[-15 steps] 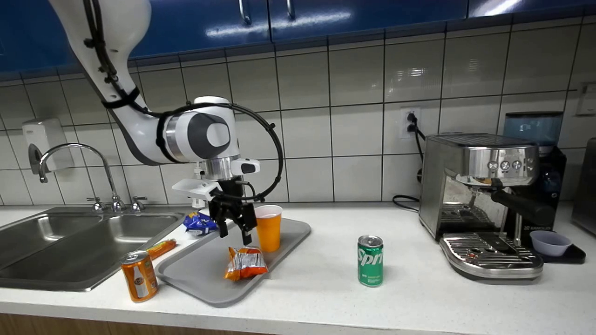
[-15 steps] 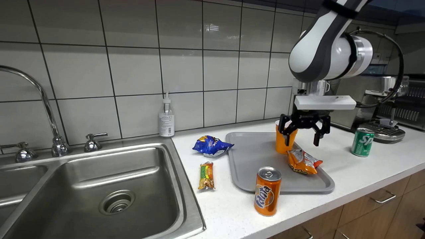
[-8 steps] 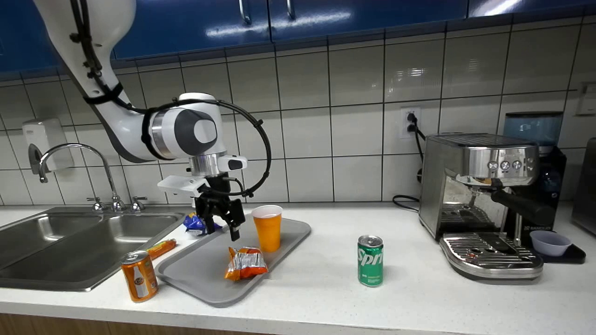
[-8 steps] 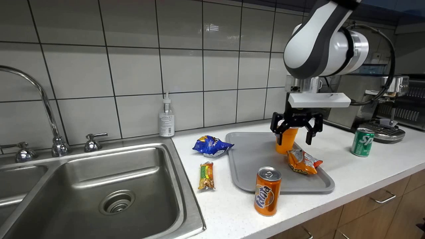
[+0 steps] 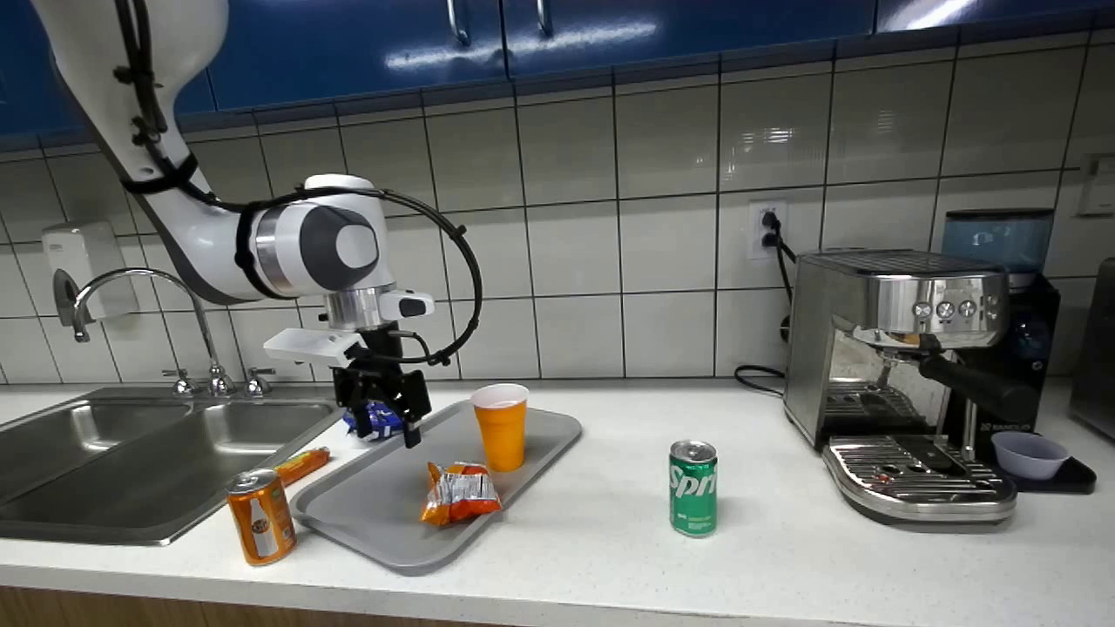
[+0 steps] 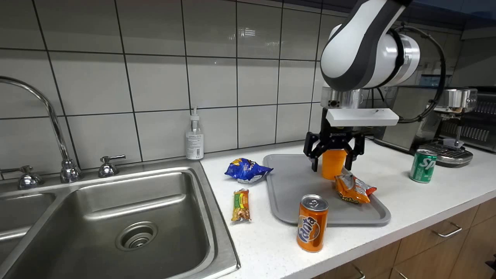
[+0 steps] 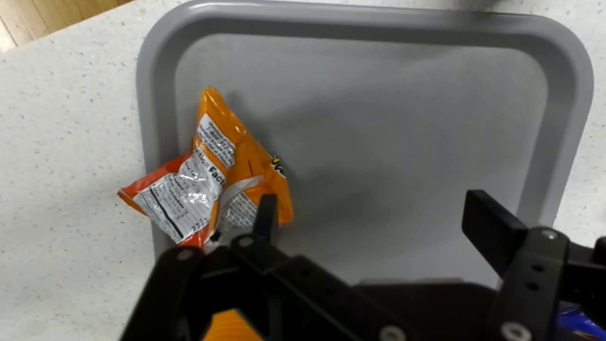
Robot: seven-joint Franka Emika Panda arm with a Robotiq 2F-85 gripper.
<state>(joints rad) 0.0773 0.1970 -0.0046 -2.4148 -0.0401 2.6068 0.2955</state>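
My gripper (image 7: 373,204) hangs open above the grey tray (image 7: 402,118), pointing down, with nothing between its black fingers (image 7: 492,227). On the tray lies a crumpled orange snack bag (image 7: 208,175), partly covered by one finger in the wrist view. An orange cup (image 5: 503,435) stands upright on the tray behind the bag; in an exterior view the gripper (image 6: 331,164) overlaps it, apart from it. A blue snack bag (image 6: 247,170) lies beside the tray, partly hidden behind the gripper (image 5: 388,433) in an exterior view. A snack bar (image 6: 241,205) lies near the sink.
An orange Fanta can (image 6: 312,223) stands by the tray's near corner. A green Sprite can (image 5: 693,488) is on the counter towards the coffee machine (image 5: 897,383). A steel sink (image 6: 128,217) with a faucet (image 5: 205,331) adjoins the counter. A pump bottle (image 6: 194,137) stands against the tiled wall.
The arm has moved steadily towards the sink side, staying above the tray, jaws open throughout. The cup, bags, bar and cans have kept their places.
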